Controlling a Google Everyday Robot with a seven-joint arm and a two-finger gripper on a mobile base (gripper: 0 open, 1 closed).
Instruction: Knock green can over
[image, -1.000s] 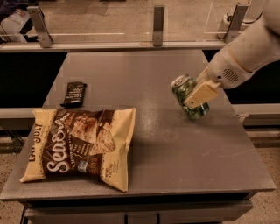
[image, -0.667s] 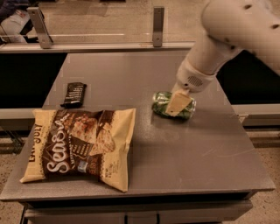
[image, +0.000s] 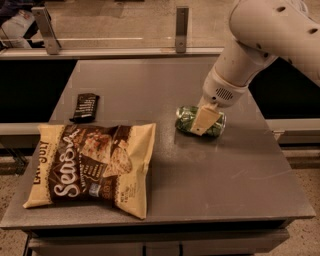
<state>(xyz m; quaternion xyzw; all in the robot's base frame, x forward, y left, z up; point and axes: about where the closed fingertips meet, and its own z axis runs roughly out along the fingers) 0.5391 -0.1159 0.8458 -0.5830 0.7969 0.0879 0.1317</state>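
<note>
The gripper (image: 204, 120) hangs from the white arm (image: 260, 40), low over the right half of the grey table (image: 215, 195), its tan tip lying across the green can (image: 184, 119); I cannot tell if it is open or closed. The green can lies on its side, closer to the right edge than to the left one, about midway between the far and near edges. A brown chip bag (image: 92, 170) lies flat at the near left corner, and a small dark snack bar (image: 85, 106) is just behind it by the left edge.

Grey metal table (image: 225, 190), speckled floor (image: 306, 239) at its sides, glass barrier (image: 115, 25) on metal posts (image: 182, 27) behind, dim warm light
</note>
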